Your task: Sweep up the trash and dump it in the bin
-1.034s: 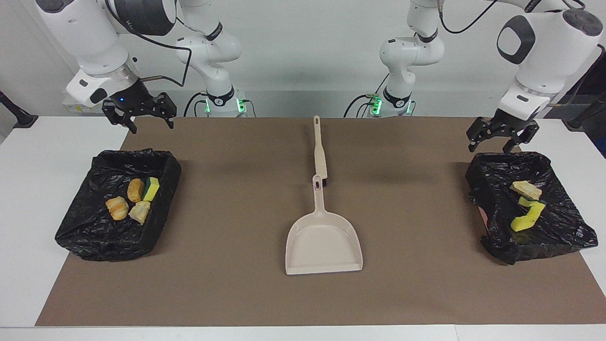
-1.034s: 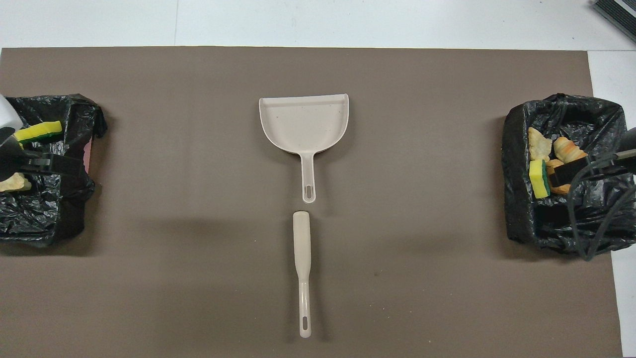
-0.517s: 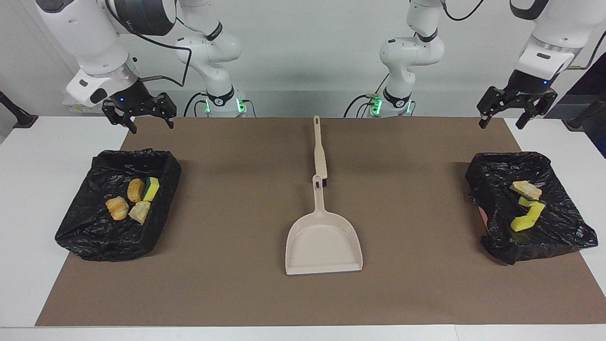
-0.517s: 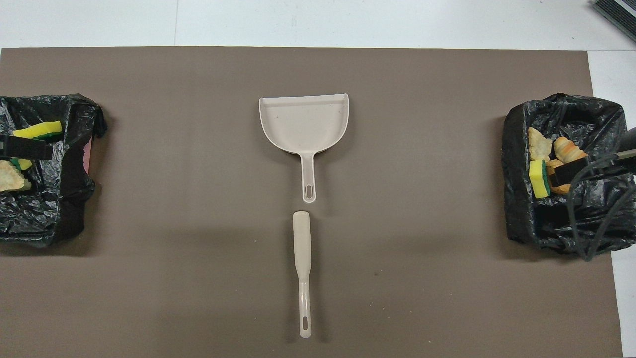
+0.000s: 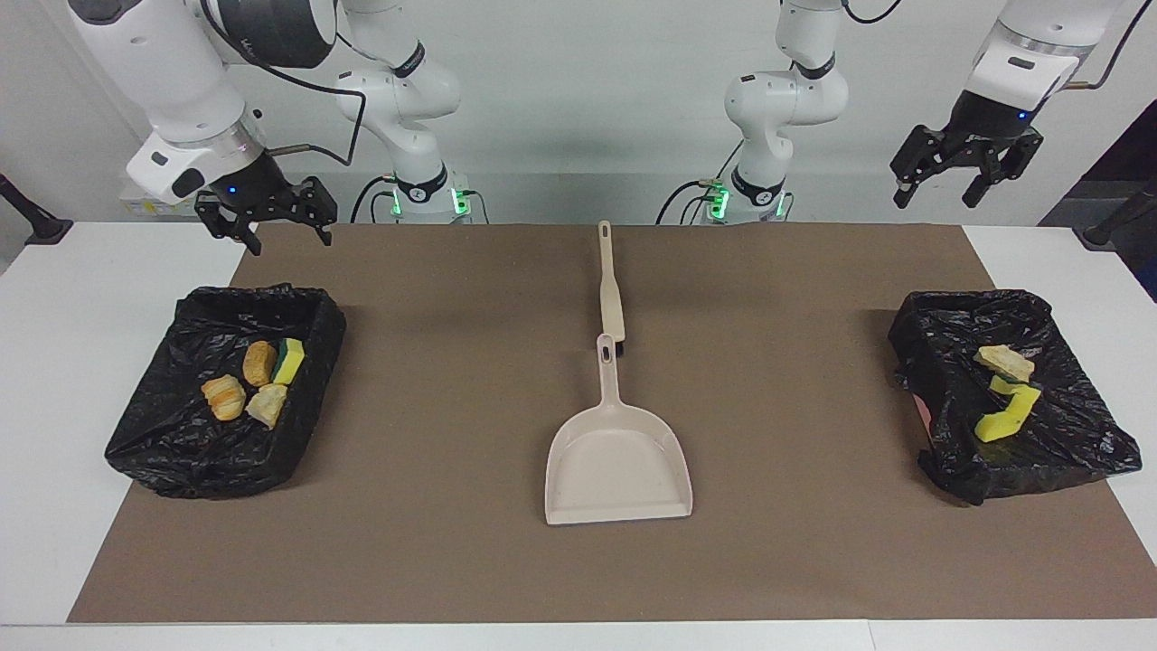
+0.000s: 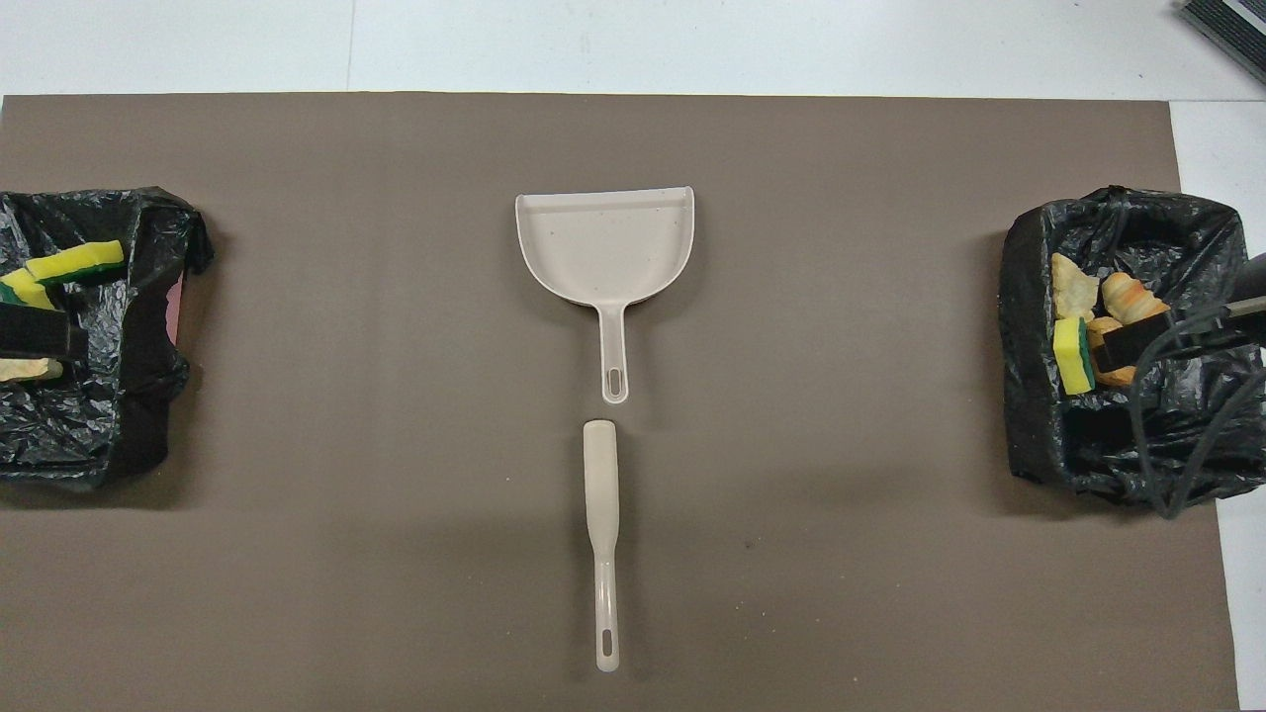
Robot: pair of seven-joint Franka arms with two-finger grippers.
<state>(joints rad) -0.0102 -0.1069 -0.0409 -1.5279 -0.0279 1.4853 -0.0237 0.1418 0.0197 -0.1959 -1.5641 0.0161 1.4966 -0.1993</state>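
The trash lies in two black-bagged bins. The bin (image 5: 181, 466) at the right arm's end holds bread lumps (image 5: 223, 398) and a yellow sponge (image 5: 289, 362). The bin (image 5: 1071, 452) at the left arm's end holds a bread piece (image 5: 1003, 362) and yellow sponge chunks (image 5: 1005, 414). My right gripper (image 5: 289, 237) hangs open and empty over its bin's rim. My left gripper (image 5: 942, 192) is open and empty, raised high above the table by its bin. In the overhead view, parts of both grippers overlap the bins (image 6: 1029, 297) (image 6: 148, 396).
A beige dustpan (image 5: 617, 466) lies mid-mat with its handle pointing toward the robots. A beige brush (image 5: 612, 289) lies in line with it, nearer the robots. Both rest on a brown mat (image 5: 452, 407) over the white table.
My left gripper has risen higher above the table, staying open. The right arm, the trash, the dustpan and the brush have not moved.
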